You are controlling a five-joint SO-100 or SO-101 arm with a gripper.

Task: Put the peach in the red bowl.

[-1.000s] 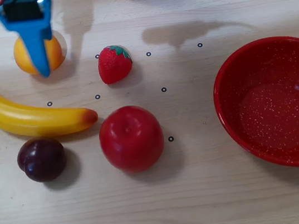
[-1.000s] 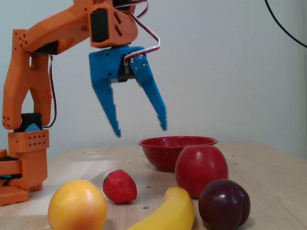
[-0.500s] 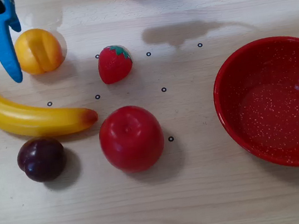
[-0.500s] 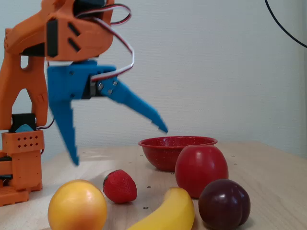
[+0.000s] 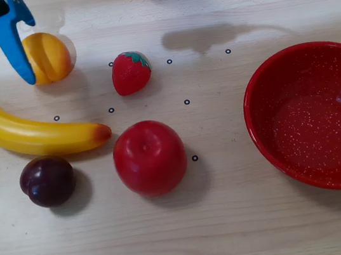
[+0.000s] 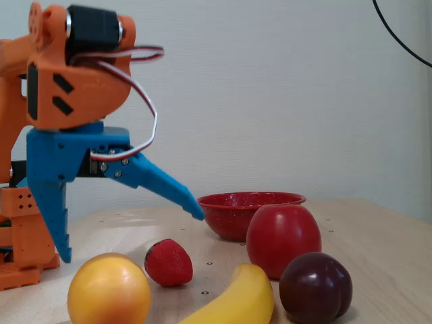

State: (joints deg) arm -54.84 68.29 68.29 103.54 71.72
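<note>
One gripper (image 6: 131, 236), blue, two-fingered, jaws spread wide and holding nothing: one finger points straight down, the other angles out toward the red bowl (image 6: 250, 210) in the fixed view. Orange wrist housing sits above it, servo cable looping at the side. Peach (image 5: 48, 56) lies on the table (image 5: 237, 233) at upper left in the overhead view, the lower finger tip overlapping its left edge there; contact cannot be told. Strawberry (image 5: 131, 72) lies near the peach, banana (image 5: 33, 132) below it, plum (image 5: 47, 180) and red apple (image 5: 149, 157) lower still. Red bowl lies well apart at the right edge.
</note>
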